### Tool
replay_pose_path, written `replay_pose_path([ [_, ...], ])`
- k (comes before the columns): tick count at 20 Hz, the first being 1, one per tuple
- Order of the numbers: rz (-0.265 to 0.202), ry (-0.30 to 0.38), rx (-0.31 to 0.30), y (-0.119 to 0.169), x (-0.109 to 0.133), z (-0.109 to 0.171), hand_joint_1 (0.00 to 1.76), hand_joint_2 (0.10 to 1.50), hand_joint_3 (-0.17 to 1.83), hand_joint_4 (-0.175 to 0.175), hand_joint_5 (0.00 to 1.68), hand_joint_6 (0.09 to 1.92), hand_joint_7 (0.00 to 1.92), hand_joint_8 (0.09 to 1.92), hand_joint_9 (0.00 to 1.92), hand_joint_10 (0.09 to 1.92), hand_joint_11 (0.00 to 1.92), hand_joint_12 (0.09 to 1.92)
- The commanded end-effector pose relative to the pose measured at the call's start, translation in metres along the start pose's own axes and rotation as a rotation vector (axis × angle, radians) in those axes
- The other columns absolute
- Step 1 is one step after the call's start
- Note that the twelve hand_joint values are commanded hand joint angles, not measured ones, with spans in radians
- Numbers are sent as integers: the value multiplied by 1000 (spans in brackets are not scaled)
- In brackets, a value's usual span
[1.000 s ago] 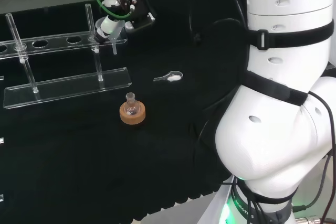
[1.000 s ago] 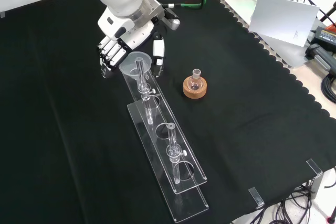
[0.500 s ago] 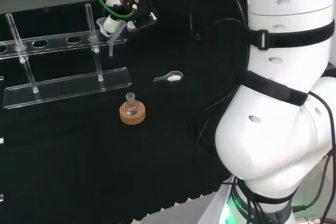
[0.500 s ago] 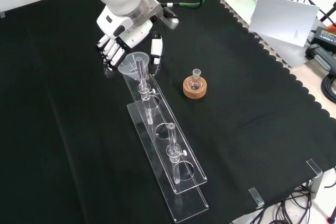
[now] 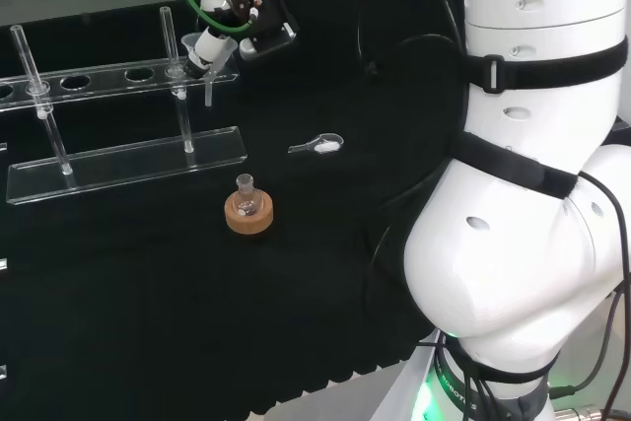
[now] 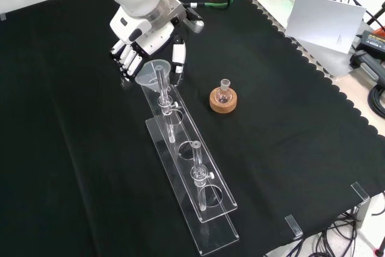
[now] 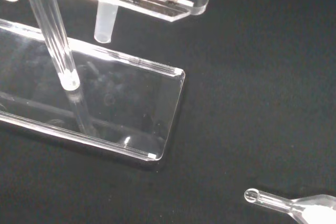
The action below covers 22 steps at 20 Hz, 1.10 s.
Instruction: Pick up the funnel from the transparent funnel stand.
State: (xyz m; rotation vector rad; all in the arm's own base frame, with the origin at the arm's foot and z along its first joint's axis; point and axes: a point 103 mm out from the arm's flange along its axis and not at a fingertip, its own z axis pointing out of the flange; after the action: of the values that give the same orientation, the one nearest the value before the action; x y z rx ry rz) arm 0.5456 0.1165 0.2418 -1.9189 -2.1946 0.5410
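Observation:
A clear funnel [image 6: 153, 69] sits at the far end of the transparent funnel stand [image 6: 191, 180], with its stem [image 7: 104, 22] still poking down through the stand's upper shelf [image 7: 157, 1]. The hand [image 6: 142, 39] reaches over that end. Its fingers [image 6: 124, 58] curl on one side of the funnel's cone and its thumb [image 6: 178, 56] on the other, so the hand is shut on the funnel. From the head view, the hand [image 5: 237, 9] is above and right of the funnel [image 5: 196, 47], at the right end of the stand [image 5: 128, 159].
A small flask on a cork ring [image 6: 224, 98] stands to the right of the stand in the front view, nearer the camera in the head view [image 5: 247, 211]. A clear spoon with white powder [image 5: 320, 144] lies on the cloth. Two upright posts [image 6: 196, 164] rise from the stand.
The hand has drawn slightly to the left in the front view, and the funnel's cone has shifted a little with it. The flask and spoon stay put.

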Motion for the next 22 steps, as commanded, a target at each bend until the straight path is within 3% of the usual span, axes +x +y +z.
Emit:
replay_pose_path([
  [1,-1,3,-2,1,0,1,532,794,89,35,406,87,434,533,442,662,0,1528],
  [22,-6,-14,-43,-7,-7,-4,566,789,126,31,512,87,587,525,561,597,0,1550],
])
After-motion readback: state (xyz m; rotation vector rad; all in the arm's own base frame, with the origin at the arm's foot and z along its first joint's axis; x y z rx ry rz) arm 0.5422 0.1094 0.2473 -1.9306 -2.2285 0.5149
